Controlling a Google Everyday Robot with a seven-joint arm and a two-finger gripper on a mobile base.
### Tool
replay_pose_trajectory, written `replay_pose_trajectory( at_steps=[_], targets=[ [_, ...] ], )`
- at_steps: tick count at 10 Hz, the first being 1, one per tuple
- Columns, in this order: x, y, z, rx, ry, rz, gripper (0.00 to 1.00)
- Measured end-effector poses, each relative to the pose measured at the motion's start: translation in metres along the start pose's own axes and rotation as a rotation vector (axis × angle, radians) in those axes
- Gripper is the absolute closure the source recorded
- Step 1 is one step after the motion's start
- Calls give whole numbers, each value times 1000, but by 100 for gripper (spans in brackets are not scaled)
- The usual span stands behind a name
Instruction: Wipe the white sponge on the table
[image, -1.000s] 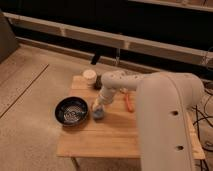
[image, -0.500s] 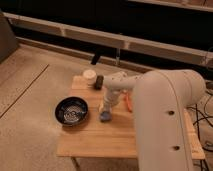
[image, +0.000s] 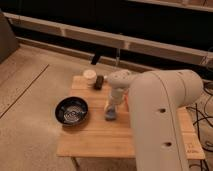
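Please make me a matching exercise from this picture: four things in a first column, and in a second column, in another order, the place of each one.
Things:
1. round black bowl
2. small cream-coloured round cup
3. robot's gripper
4. light wooden plank table

Places:
A. at the far edge of the tabletop, near its left corner
B. down at the middle of the tabletop, right of the bowl
C. on the left part of the tabletop
D. standing on the pale floor, under all the other things

Pairs: 1-C, 2-A, 3-B, 4-D
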Motion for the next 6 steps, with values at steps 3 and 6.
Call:
replay_pose_trajectory(
  at_steps=[3, 6],
  targets=[
    [-20, -26, -2, 79, 27, 30, 81],
    [-47, -27, -4, 166, 32, -6, 81]
  ],
)
